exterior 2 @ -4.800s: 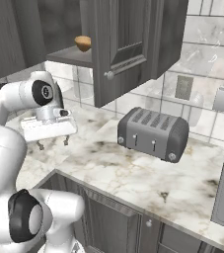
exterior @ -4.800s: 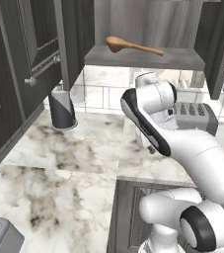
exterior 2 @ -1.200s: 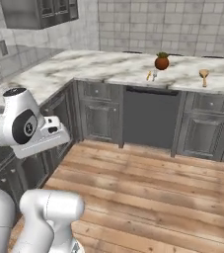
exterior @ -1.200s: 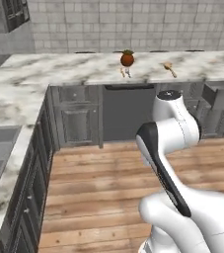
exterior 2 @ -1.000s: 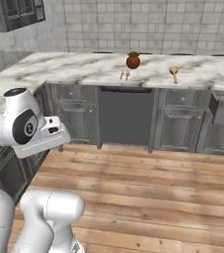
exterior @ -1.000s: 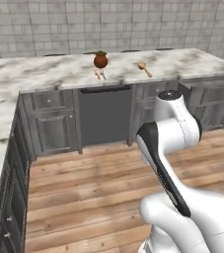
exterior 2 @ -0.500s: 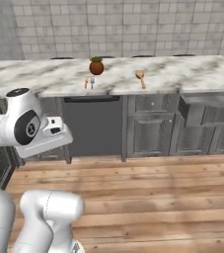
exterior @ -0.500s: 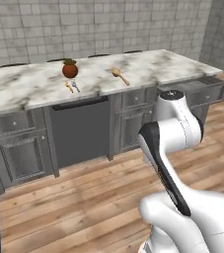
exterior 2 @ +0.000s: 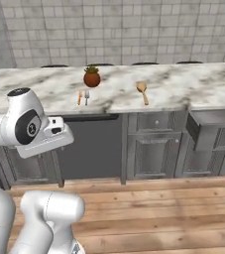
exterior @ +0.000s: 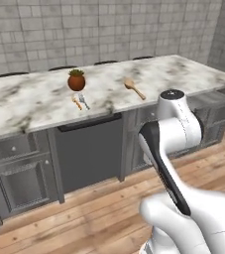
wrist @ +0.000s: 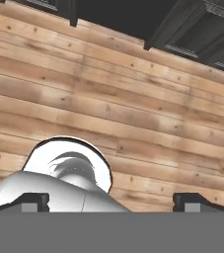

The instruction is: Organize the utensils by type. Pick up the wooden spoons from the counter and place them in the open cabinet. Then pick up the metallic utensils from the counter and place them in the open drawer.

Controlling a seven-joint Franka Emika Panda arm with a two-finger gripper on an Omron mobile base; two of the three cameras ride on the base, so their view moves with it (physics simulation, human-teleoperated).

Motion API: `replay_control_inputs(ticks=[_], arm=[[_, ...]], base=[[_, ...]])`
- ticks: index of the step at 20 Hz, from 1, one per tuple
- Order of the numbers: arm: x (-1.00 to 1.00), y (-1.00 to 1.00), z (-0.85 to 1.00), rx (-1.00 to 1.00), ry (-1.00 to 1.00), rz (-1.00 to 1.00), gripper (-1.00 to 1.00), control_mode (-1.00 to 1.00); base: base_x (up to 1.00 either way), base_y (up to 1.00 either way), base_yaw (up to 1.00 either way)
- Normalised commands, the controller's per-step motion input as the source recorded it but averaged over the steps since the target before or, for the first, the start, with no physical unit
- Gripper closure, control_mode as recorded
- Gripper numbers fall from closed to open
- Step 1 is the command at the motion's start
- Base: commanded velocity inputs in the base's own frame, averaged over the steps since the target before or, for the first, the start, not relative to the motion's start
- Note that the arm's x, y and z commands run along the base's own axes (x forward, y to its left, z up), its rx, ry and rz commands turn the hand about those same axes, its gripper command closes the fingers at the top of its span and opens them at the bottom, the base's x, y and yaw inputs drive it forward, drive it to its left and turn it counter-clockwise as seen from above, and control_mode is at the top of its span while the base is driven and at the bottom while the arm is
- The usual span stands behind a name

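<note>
Wooden spoon (exterior: 134, 88), light brown with oval bowl and slim handle, lies flat on the counter (exterior: 29, 104), well right of the forks. Orange fork (exterior: 76, 101) and grey fork (exterior: 84, 101) lie side by side just in front of the potted plant (exterior: 76, 80). Counter is white marble, veined, over dark grey cabinetry; grey tile wall behind, wood plank floor below. Drawer (exterior 2: 214, 128) stands open at right; contents not visible. Gripper (wrist: 111, 202) points at the floor, fingertips (wrist: 33, 201) wide apart, holding nothing.
</note>
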Motion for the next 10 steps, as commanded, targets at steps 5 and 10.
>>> replay_control_inputs(ticks=[5,10], arm=[[0.0,0.0,0.0,0.0,0.0,0.0,-1.0,1.0],[0.0,0.0,0.0,0.0,0.0,0.0,-1.0,1.0]], base=[[0.88,-0.42,0.0],[0.75,-0.57,0.0]])
